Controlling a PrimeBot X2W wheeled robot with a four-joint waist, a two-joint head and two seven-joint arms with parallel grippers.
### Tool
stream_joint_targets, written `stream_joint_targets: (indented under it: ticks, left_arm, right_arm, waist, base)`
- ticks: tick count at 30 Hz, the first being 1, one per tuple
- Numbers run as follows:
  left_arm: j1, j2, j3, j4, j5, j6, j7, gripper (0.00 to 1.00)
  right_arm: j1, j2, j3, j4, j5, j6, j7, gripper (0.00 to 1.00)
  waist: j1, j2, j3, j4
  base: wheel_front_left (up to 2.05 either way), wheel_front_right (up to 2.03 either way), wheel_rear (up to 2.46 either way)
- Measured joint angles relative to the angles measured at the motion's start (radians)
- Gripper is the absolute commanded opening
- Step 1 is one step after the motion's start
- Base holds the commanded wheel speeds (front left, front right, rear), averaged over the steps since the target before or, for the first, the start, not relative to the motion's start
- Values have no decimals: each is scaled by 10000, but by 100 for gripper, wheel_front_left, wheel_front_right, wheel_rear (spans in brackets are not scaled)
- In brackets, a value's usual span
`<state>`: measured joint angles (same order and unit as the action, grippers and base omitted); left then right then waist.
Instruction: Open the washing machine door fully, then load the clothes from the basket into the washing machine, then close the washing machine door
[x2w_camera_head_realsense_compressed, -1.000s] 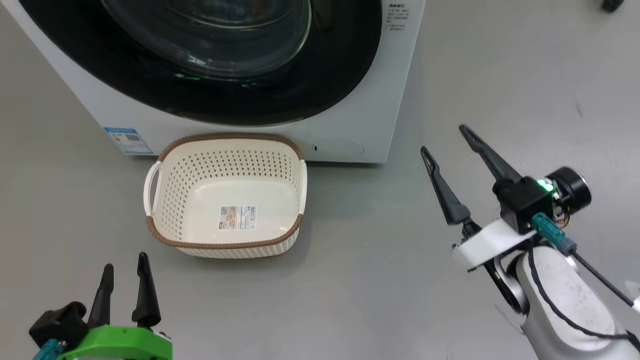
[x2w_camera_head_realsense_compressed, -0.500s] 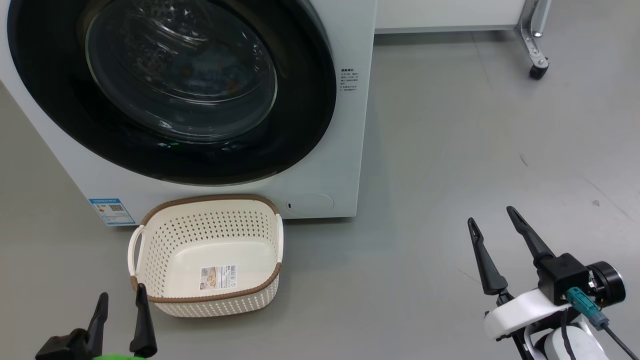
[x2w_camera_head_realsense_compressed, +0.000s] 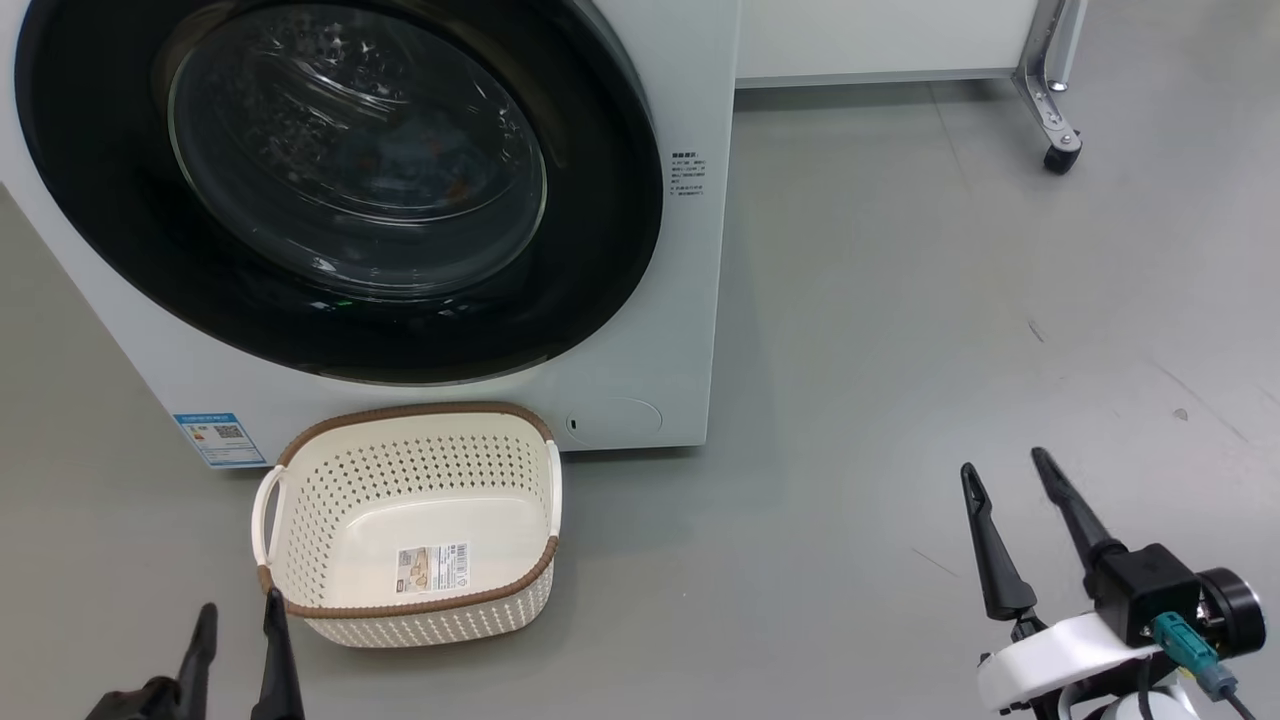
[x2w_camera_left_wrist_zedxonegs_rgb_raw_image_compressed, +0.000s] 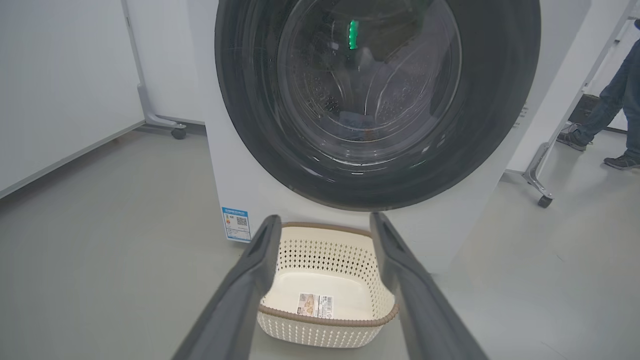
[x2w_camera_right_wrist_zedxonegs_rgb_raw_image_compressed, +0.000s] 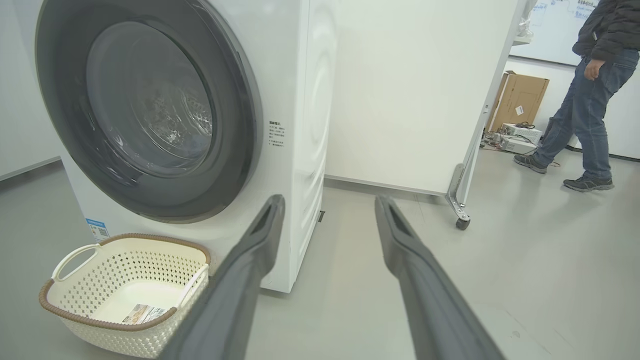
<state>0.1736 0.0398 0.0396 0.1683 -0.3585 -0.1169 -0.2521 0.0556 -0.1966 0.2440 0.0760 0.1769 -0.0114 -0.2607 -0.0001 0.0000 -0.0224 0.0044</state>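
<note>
Item: washing machine door (x2w_camera_head_realsense_compressed: 350, 170) — upper left of frame, shut; basket (x2w_camera_head_realsense_compressed: 400, 475), lower left, empty (loading judged done). Also: left gripper (x2w_camera_head_realsense_compressed: 239, 602), right gripper (x2w_camera_head_realsense_compressed: 1004, 460) — fingers apart, holding nothing. Retreat clear of basket.

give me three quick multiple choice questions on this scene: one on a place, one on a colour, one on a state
1. Where does the basket stand?
A) on the floor before the washing machine
B) on top of the machine
C) behind the machine

2. What colour is the basket's rim?
A) blue
B) brown
C) green

3. How is the washing machine door?
A) swung wide open
B) closed
C) taken off

Key: 1 A, it sits on the grey floor at the machine's front; 2 B, a brown woven band edges it; 3 B, it lies flush against the front.
</note>
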Motion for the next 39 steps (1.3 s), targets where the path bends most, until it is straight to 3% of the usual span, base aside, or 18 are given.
stream_joint_targets:
  ticks: [12, 39]
  left_arm:
    - [50, -226, -2, 631, -535, -2, 299, 0]
    - [-669, -219, 242, 897, -4042, -2, 1461, 0]
  right_arm:
    - [379, 343, 69, 474, 476, 29, 6, 0]
    - [333, 598, -802, 499, 4966, 307, 848, 0]
  waist:
    - [0, 0, 21, -9]
    - [0, 0, 96, -4]
  base:
    - [0, 0, 0]
    - [0, 0, 0]
